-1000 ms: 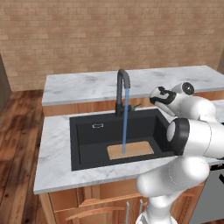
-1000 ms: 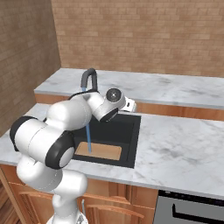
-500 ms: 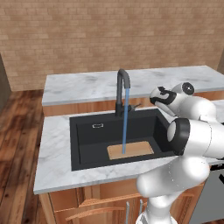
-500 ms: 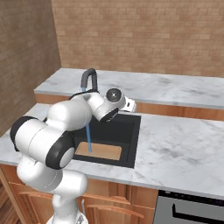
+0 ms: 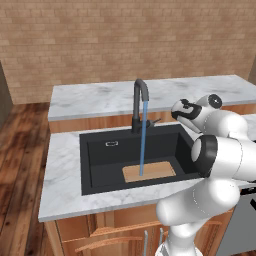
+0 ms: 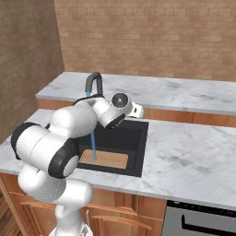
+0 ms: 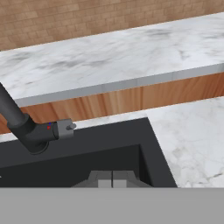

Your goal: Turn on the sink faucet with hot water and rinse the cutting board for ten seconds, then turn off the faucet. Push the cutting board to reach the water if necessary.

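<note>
Two marble levels frame what we see: the front surface [image 5: 62, 190] carrying the sink [image 5: 100, 165], and a raised back surface [image 5: 100, 97] under a brick wall [image 5: 125, 40]. We find the cutting board [image 5: 149, 172] flat on the basin floor near the front edge, the water [image 5: 143, 140] falling from the sink faucet [image 5: 140, 105] onto it. Our tool [image 7: 112, 178], tips pressed together, hangs over the basin's right rear corner, apart from the faucet's side lever [image 7: 65, 128]. From the right, the arm hides much of the basin and faucet.
</note>
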You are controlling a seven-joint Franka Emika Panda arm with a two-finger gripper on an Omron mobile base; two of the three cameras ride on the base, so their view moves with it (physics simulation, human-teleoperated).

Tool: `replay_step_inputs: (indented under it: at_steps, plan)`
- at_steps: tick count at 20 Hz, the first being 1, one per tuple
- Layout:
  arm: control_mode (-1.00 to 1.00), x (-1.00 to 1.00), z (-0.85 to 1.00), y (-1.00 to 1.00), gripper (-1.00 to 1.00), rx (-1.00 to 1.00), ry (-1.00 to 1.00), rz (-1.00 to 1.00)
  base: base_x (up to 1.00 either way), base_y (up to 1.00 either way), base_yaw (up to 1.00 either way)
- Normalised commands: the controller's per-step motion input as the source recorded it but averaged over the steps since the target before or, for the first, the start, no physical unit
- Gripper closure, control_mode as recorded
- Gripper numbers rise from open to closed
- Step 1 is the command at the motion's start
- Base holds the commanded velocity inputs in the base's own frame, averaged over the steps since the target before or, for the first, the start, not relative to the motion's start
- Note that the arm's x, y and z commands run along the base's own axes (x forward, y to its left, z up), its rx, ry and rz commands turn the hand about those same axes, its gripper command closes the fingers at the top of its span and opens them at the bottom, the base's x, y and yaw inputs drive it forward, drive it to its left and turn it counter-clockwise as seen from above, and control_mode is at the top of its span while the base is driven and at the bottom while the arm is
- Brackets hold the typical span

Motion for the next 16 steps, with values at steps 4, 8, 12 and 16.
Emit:
replay_step_inputs:
  at_steps: [4,8,12,16]
  plan:
    - [-1.00,0.00,0.00,0.00,1.00,0.00,0.00,0.00,0.00,0.00,0.00]
    - [-1.00,0.00,0.00,0.00,1.00,0.00,0.00,0.00,0.00,0.00,0.00]
    - [-1.00,0.00,0.00,0.00,1.00,0.00,0.00,0.00,0.00,0.00,0.00]
    - [-1.00,0.00,0.00,0.00,1.00,0.00,0.00,0.00,0.00,0.00,0.00]
